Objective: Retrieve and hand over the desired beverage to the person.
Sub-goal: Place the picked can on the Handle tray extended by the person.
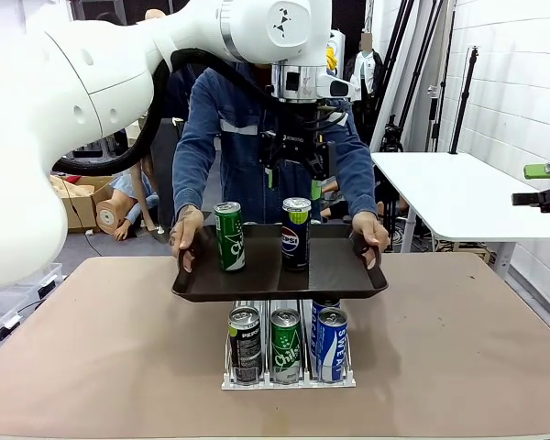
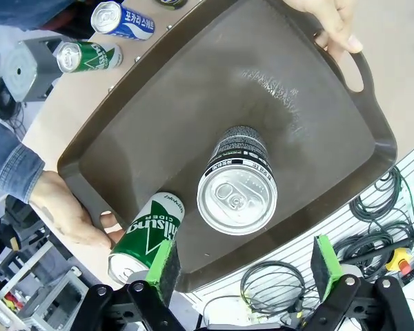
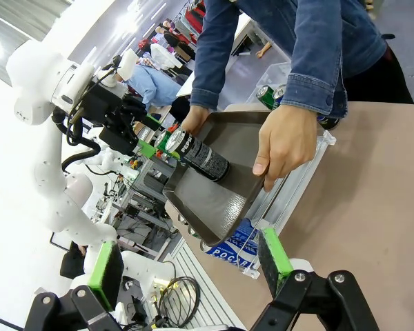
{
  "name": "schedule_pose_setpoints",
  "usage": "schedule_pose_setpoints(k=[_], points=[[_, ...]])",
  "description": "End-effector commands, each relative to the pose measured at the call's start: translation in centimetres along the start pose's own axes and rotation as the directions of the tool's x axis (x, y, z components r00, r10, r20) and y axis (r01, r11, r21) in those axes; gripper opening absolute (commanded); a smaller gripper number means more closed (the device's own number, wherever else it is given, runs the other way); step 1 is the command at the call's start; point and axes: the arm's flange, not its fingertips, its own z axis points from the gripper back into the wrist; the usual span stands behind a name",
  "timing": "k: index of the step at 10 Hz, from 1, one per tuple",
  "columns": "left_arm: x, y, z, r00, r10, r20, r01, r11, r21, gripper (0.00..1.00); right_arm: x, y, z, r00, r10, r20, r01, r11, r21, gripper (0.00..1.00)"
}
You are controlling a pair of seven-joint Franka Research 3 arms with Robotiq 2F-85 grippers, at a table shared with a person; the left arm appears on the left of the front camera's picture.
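A tan table (image 1: 458, 348) stands in a cluttered workroom, with a white side table (image 1: 458, 197) off to the right. The left gripper (image 2: 245, 272) hangs above a black Pepsi can (image 2: 236, 183), its fingers (image 2: 164, 265) spread wide apart, touching nothing. Just beside that can on the dark tray (image 1: 344, 270) stands a green can (image 1: 229, 236). The person (image 1: 247, 128) holds the tray by both handles, one hand (image 1: 187, 234) at each end. Below it, a white rack (image 1: 289, 378) holds more cans. The right gripper (image 3: 193, 265) also stands open and empty, by the white side table.
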Motion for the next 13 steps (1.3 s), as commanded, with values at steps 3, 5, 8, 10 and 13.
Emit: schedule_pose_setpoints(k=[3, 5, 8, 10, 13], points=[[-1.7, 0.6, 1.1, 1.0, 0.014, 0.022, -0.014, 1.0, 0.005, 1.0, 0.1, 0.0, 0.0, 1.0, 0.004, 0.006, -0.004, 1.0, 0.012, 1.0], [-5.5, 3.1, 2.1, 0.997, 0.02, 0.079, -0.014, 0.996, -0.086, 1.0, 0.1, 0.0, 0.0, 1.0, 0.004, 0.006, -0.004, 1.0, 0.012, 1.0], [-12.0, 8.7, 0.8, 0.993, 0.063, 0.096, -0.046, 0.983, -0.176, 1.0, 0.1, 0.0, 0.0, 1.0, 0.004, 0.006, -0.004, 1.0, 0.012, 1.0], [-16.7, 13.8, -1.5, 0.984, 0.115, 0.133, -0.072, 0.954, -0.291, 1.0, 0.1, 0.0, 0.0, 1.0, 0.004, 0.006, -0.004, 1.0, 0.012, 1.0], [-23.3, 20.4, -3.1, 0.954, 0.214, 0.212, -0.112, 0.904, -0.412, 1.0, 0.1, 0.0, 0.0, 1.0, 0.004, 0.006, -0.004, 1.0, 0.012, 1.0]])
